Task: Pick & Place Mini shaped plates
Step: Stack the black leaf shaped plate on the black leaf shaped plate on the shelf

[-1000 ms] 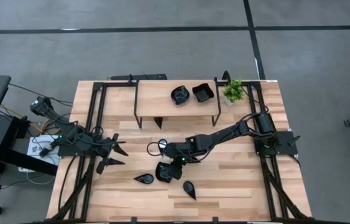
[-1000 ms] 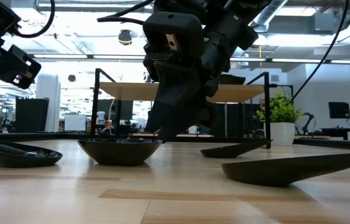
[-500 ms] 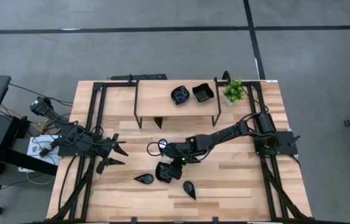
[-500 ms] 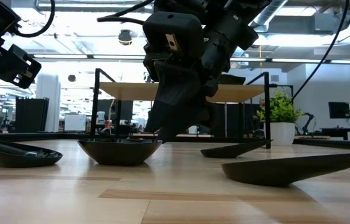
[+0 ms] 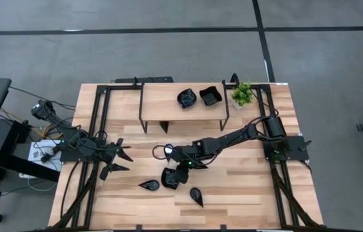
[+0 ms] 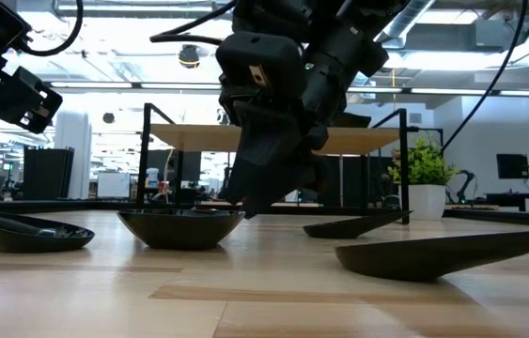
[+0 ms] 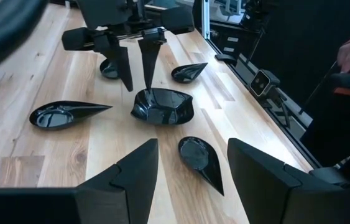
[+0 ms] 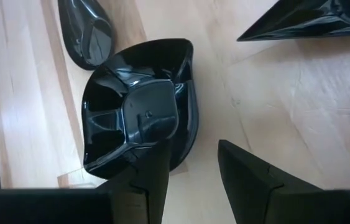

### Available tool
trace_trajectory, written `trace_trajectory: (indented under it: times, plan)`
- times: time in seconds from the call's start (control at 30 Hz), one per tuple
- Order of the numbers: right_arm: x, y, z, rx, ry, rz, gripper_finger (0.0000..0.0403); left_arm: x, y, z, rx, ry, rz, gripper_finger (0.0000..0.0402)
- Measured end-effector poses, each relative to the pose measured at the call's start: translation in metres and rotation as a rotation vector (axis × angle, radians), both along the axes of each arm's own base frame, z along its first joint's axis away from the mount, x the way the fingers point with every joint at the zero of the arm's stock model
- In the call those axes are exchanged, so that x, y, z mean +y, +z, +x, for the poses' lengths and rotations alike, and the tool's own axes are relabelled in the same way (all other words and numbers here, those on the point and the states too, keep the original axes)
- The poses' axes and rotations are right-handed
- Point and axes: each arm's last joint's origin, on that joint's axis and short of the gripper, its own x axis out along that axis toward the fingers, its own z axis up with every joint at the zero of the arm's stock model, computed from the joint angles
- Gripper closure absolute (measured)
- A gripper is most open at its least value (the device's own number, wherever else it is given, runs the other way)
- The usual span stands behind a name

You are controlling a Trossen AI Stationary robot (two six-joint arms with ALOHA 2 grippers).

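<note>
Several glossy black mini shaped plates lie on the wooden table. A square one (image 5: 170, 178) sits near the middle, between a teardrop plate (image 5: 149, 185) and another teardrop plate (image 5: 196, 196). Two more plates (image 5: 187, 98) rest on the raised shelf (image 5: 162, 103). My right gripper (image 8: 190, 146) is open right over the square plate (image 8: 137, 112), one finger above its rim and one outside it. My left gripper (image 5: 126, 161) waits open at the table's left, with nothing between its fingers. My right gripper slants down over the square plate's edge (image 8: 184, 134) from the table's right, one finger (image 8: 153, 168) over the hollow and the other beyond the rim. I cannot tell whether either finger touches it. The plate sits flat on the table.
A small green potted plant (image 5: 242, 94) stands at the far right beside the shelf. Another teardrop plate (image 7: 189, 71) lies on the table toward the shelf. Black frame rails (image 5: 97, 129) run along the left and right sides. Bare wood shows near the front edge (image 5: 245, 206).
</note>
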Motion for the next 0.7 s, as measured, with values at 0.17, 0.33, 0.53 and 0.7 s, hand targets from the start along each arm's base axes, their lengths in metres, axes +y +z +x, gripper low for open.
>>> trace_trajectory:
  times: [0.17,0.33,0.53,0.7]
  plan:
    - [0.004,-0.013,0.003,0.013,0.011,0.001,0.0269,0.0,0.0,0.0,-0.001,0.0,0.0,0.0206]
    - [0.008,-0.015,0.005,-0.005,0.024,0.029,0.0269,0.0,0.0,0.0,0.0,0.0,0.0,0.0206]
    - [0.008,-0.007,0.008,-0.034,0.032,0.037,0.0269,-0.001,0.0,0.001,0.002,0.0,0.002,0.0206]
    - [0.008,-0.007,0.007,-0.031,0.043,0.051,0.0269,-0.001,0.0,0.001,0.0,0.001,0.0,0.0206]
